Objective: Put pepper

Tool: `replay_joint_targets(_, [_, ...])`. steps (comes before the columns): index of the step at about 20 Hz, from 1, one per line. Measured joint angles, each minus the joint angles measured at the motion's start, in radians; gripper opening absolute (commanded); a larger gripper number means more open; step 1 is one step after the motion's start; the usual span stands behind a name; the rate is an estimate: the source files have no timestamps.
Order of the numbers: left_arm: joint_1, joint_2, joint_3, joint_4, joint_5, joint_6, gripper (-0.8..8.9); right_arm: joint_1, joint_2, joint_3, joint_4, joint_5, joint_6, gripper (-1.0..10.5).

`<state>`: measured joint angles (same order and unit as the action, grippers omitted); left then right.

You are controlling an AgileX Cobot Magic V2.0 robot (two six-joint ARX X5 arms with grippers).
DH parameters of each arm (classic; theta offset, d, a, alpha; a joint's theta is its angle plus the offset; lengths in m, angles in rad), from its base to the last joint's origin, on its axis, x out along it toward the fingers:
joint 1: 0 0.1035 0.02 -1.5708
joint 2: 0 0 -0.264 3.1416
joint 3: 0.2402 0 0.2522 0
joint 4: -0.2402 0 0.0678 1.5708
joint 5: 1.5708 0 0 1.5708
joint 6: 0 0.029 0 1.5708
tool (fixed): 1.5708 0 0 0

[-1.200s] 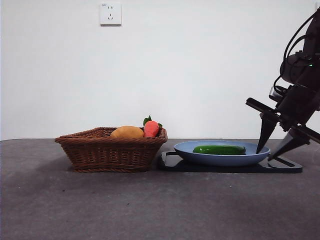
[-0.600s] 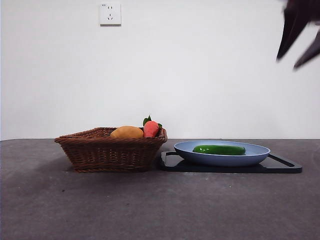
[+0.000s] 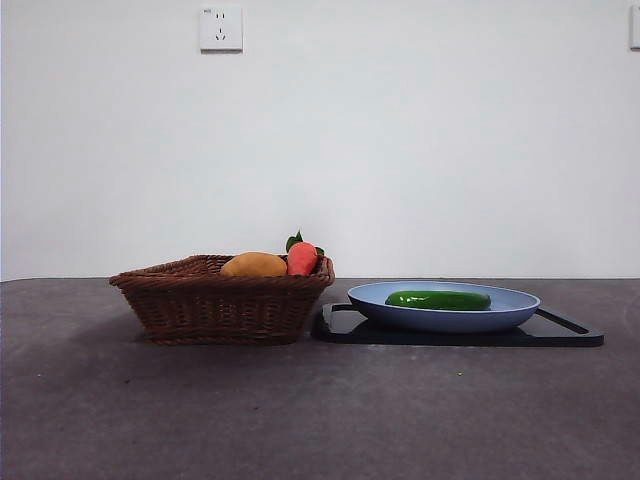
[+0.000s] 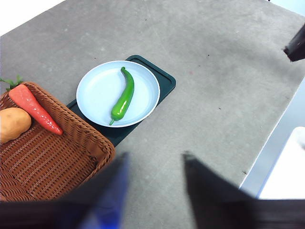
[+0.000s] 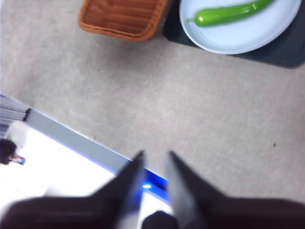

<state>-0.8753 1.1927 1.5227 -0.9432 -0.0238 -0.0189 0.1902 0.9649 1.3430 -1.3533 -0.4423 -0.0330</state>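
The glossy green pepper (image 3: 438,299) lies on its side in a light blue plate (image 3: 440,320) that rests on a black tray (image 3: 570,335). The pepper also shows in the left wrist view (image 4: 123,97) and the right wrist view (image 5: 228,13). No gripper shows in the front view. My left gripper (image 4: 155,164) is open and empty, high above the table and well back from the plate (image 4: 97,90). My right gripper (image 5: 155,160) is empty with a narrow gap between its jaws, high over bare table away from the plate (image 5: 238,40).
A brown wicker basket (image 3: 220,305) stands beside the tray and holds a yellow-orange oval item (image 3: 254,265) and a red-orange carrot-like item with green leaves (image 3: 302,258). A black tip of the other arm (image 4: 296,46) shows in the left wrist view. The table's edge (image 5: 71,138) lies under the right gripper.
The arm that stood with open jaws at the plate's right end has lifted up and out of the front view. The pepper stays in the plate.
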Motion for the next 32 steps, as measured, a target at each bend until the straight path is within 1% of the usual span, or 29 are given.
replay_joint_targets(1, [0.0,0.0,0.0,-0.001,0.0,0.0,0.01,0.0,0.0,0.0,0.0,0.0,-0.013,0.1])
replay_joint_targets(4, [0.0,0.0,0.0,-0.008,0.0,0.0,0.08,0.0,0.0,0.0,0.0,0.0,-0.024,0.1])
replay_joint_targets(15, [0.0,0.0,0.0,-0.008,0.0,0.0,0.08,-0.001,0.001,0.0,0.0,0.0,-0.016,0.1])
replay_joint_targets(18, [0.001,0.0,0.0,0.036,-0.025,0.002,0.08,-0.001,0.001,0.0,0.0,0.0,-0.016,0.1])
replay_joint_targets(20, [0.025,-0.003,0.0,0.056,-0.065,0.046,0.08,-0.001,0.001,0.0,0.0,0.0,-0.016,0.1])
replay_joint_targets(21, [0.05,-0.008,0.0,0.097,-0.09,0.079,0.08,-0.001,0.001,0.0,0.0,0.0,-0.016,0.1])
replay_joint_targets(23, [0.135,-0.04,-0.001,0.219,-0.097,0.145,0.08,-0.001,0.001,0.0,0.0,0.0,-0.016,0.1])
replay_joint_targets(26, [0.303,-0.168,-0.061,0.421,-0.098,0.184,0.08,-0.001,0.002,0.0,0.0,0.0,-0.016,0.1])
replay_joint_targets(29, [0.483,-0.327,-0.235,0.644,-0.098,0.193,0.08,-0.001,0.002,0.0,0.0,0.0,-0.016,0.1])
replay_joint_targets(32, [0.645,-0.497,-0.498,0.869,-0.102,0.195,0.08,-0.001,0.002,0.0,0.0,0.0,-0.016,0.1])
